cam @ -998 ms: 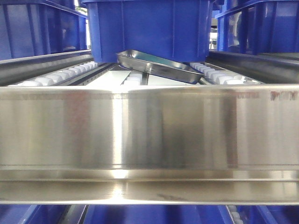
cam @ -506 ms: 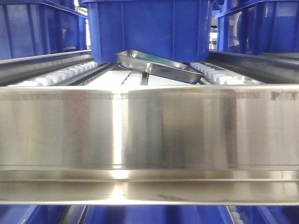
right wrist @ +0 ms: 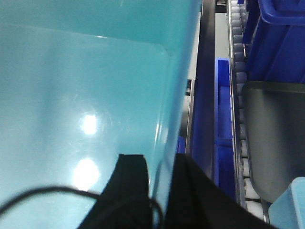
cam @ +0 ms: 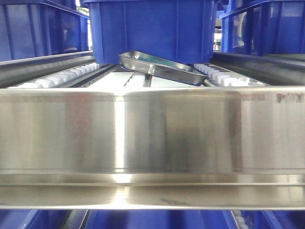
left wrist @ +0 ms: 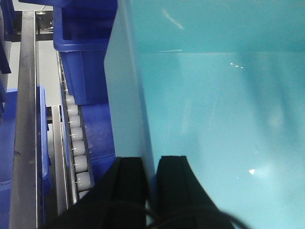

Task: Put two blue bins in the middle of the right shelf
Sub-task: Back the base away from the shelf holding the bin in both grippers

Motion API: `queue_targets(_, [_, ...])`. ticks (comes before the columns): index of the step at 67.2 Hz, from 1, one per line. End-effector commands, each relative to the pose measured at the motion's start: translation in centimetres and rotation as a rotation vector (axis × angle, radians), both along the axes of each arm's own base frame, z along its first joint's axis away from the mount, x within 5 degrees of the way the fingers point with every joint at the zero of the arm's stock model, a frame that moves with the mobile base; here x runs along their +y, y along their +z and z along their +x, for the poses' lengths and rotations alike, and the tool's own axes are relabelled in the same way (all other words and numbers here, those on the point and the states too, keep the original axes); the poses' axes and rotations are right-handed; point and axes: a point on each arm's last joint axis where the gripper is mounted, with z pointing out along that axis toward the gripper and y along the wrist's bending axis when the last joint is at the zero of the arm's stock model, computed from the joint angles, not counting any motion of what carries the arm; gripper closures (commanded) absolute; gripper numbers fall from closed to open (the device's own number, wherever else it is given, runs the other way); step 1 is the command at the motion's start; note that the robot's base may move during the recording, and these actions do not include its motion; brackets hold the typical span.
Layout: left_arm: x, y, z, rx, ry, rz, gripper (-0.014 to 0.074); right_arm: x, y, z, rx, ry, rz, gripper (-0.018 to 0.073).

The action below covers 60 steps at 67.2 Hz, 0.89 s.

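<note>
L gripper [left wrist: 151, 164]: jaws nearly closed, one finger each side of the bin [left wrist: 219, 109] side wall, pinching it just under the rim. R gripper [right wrist: 161, 162]: same on the opposite wall, jaws narrowed onto the plastic. So one bin hangs btwn both arms on two thin pinches. How far along each wall they grip, can't tell.

Inside looks bare & glossy, no load visible, so prob. light. Hard moulded plastic: stiff, not fragile. Walls are smooth tho, so slipping or tilting about the pinch line is the worry. Best hold imo: opposite walls, fingers deep over the rim, both arms level & moving together. One arm alone would let it swing.

Past the held wall, L side: roller track [left wrist: 76, 143] w/ other blue bins [left wrist: 86, 62] sitting on it.

Front view: steel shelf beam [cam: 152, 133] fills the near field. Behind it a metal tray [cam: 162, 67] lies tilted over the rollers. Right above it, touching or nearly, is the middle bin [cam: 152, 28], not the held one. More bins on the lanes either side. The tray could catch the base of a bin set down there or stop it seating flat.
</note>
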Motion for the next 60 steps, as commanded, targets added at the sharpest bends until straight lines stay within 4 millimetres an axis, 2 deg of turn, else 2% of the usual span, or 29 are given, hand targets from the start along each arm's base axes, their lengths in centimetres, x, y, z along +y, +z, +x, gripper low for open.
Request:
queue_targets(1, [-0.38, 1.25, -0.70, -0.062, -0.049, -0.081, 0.0707, 0.21, 0.79, -0.08, -0.057, 0.023, 0.024, 0.0712])
queue_targets(60, [-0.37, 1.25, -0.69, -0.063, -0.048, -0.079, 0.0707, 0.21, 0.79, -0.08, -0.057, 0.023, 0.024, 0.0712])
